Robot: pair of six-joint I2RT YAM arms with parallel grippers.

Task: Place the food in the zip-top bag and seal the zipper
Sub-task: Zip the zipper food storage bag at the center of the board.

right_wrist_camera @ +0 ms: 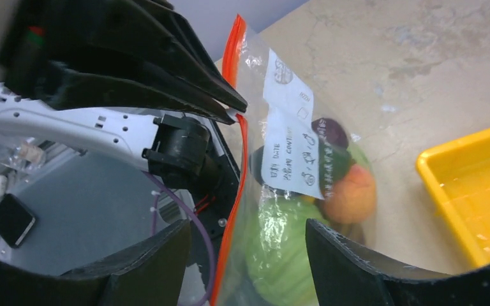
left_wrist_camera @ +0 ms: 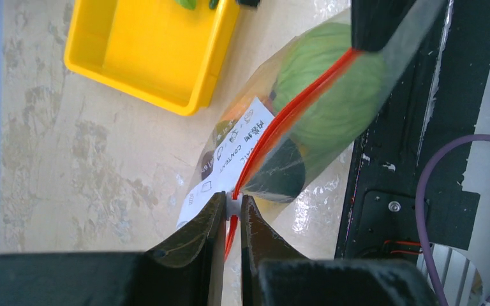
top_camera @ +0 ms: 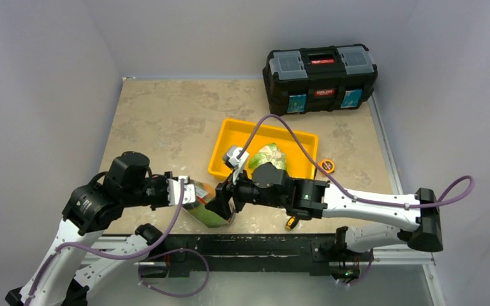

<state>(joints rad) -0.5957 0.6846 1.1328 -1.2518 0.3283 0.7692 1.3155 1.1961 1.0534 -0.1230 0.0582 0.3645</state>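
The zip-top bag lies at the table's near edge and is held up by its mouth. It holds food: a green cabbage, an orange piece and a purple eggplant. My left gripper is shut on the white slider of the red-orange zipper, at the strip's near end. My right gripper is open, its fingers standing on either side of the bag near the zipper. In the top view the left gripper and right gripper are close together over the bag.
A yellow tray behind the bag holds a white-green vegetable. A black toolbox stands at the back right. A small orange round thing lies right of the tray. A yellow-handled tool pokes out under the right arm.
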